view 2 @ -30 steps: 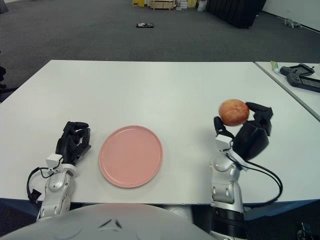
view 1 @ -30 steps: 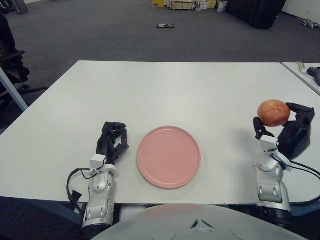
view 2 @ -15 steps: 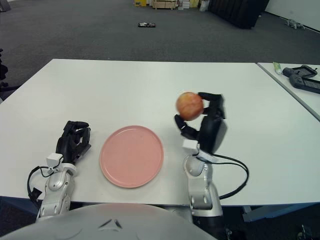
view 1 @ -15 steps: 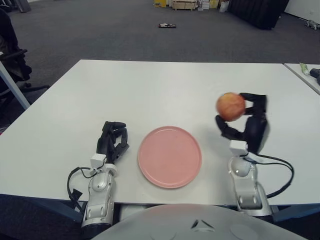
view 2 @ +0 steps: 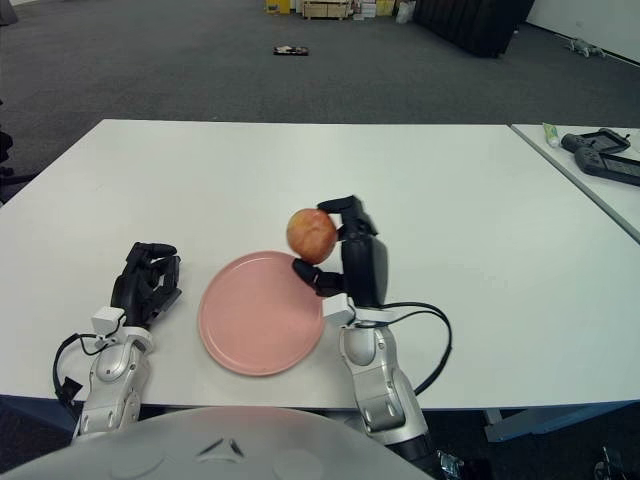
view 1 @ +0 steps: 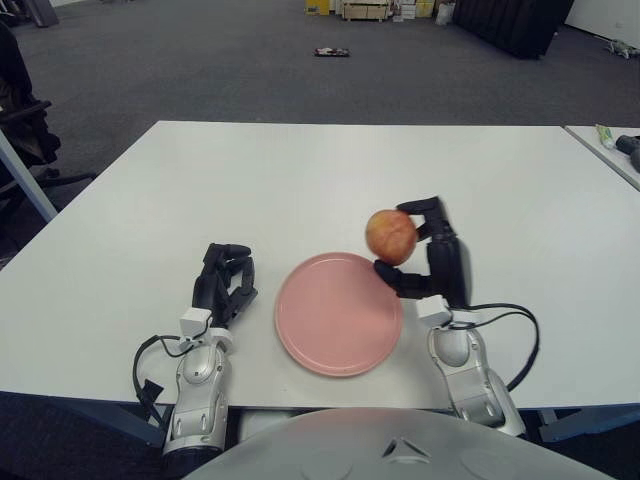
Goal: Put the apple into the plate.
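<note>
Right robot hand [view 1: 415, 250] grasping the apple [view 1: 391, 235] above the pink plate's [view 1: 335, 320] right rim, left robot hand [view 1: 224, 283] open, left of the plate on the white worktop [view 1: 300, 180]

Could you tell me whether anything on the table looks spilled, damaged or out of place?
Nothing stands out. The right hand holds the apple intact above the far right rim of the pink plate, which lies flat and bare. The left hand shows left of the plate, fingers open.
</note>
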